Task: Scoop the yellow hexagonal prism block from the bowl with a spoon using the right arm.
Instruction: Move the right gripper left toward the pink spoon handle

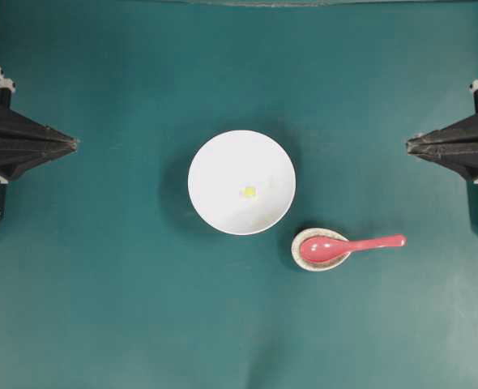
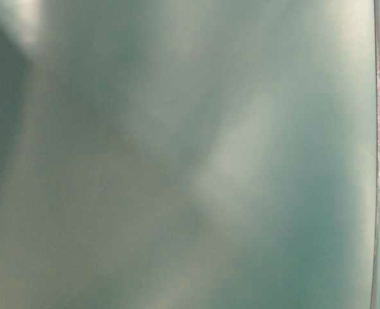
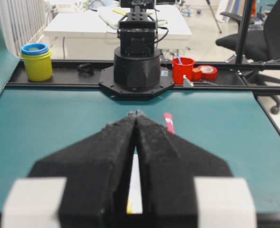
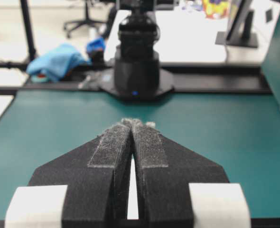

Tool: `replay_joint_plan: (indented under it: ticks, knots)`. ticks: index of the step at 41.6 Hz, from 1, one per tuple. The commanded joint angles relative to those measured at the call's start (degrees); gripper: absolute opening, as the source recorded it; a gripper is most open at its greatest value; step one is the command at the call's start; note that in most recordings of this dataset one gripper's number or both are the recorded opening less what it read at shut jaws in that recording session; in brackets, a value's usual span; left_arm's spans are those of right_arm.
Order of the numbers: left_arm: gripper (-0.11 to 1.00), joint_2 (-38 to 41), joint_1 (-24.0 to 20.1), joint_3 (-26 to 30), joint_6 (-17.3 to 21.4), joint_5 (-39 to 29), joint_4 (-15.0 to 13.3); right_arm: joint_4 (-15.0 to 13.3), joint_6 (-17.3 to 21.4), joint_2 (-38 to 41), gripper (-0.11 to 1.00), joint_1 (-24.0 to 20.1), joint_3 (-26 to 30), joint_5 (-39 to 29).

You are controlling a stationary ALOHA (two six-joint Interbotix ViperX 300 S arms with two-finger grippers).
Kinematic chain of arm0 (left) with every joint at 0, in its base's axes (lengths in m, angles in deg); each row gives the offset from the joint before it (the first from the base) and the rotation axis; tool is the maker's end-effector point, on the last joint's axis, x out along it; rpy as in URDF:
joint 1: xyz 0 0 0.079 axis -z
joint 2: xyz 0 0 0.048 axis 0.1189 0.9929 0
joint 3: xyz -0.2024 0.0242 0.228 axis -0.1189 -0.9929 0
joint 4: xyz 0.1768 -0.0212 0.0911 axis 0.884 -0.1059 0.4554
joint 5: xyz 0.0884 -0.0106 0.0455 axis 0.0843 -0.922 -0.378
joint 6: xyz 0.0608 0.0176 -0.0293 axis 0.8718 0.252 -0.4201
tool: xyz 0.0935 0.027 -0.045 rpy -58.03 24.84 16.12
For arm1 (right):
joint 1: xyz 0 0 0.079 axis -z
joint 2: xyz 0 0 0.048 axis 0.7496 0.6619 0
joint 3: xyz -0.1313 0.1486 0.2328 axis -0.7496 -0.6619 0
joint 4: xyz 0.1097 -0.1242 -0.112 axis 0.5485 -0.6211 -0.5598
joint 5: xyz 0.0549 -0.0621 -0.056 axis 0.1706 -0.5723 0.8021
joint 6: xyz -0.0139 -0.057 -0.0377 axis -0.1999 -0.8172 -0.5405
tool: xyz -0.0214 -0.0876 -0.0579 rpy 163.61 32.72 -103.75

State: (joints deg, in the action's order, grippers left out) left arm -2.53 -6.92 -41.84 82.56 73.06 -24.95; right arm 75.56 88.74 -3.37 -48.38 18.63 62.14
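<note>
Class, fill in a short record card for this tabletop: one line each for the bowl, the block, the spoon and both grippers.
bowl: white, round, mid-table
yellow block: inside the bowl, near its centre
spoon: pink-red, scoop resting in the spoon rest, handle pointing toward the right arm's side
right gripper: shut, empty, at the table's edge
left gripper: shut, empty, at the opposite edge

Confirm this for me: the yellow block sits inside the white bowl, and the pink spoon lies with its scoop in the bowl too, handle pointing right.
One part is wrong. The pink spoon does not have its scoop in the white bowl; its scoop rests in the small speckled spoon rest beside the bowl. The overhead view shows this. The rest holds: the yellow block sits inside the bowl, and the spoon's handle points right.
</note>
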Motion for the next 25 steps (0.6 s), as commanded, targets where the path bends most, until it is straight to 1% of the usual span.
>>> replay_joint_plan:
  ticks: [1,9,18,19,21,25]
  knots:
    - [0.00,0.79,0.00,1.05,-0.44,-0.18,0.18,0.00,0.18,0.44,-0.01,0.00,0.88,0.09]
    - [0.00,0.53,0.00,1.14,-0.26,0.09,0.44,0.00,0.09,0.44,0.00,0.00,0.88,-2.29]
    - [0.00,0.79,0.00,1.05,0.00,-0.18,0.53,-0.09,0.09,1.05,0.02,-0.09,0.70,-2.55]
    - [0.00,0.79,0.00,1.05,0.18,-0.18,0.53,-0.09,0.18,1.23,0.03,-0.09,0.62,-2.55]
    - [0.00,0.79,0.00,1.05,0.26,-0.26,0.44,-0.09,0.26,1.76,0.10,-0.26,0.53,-2.55]
    - [0.00,0.79,0.00,1.05,0.35,-0.26,0.53,0.09,0.35,2.81,0.30,-0.79,0.26,-2.37]
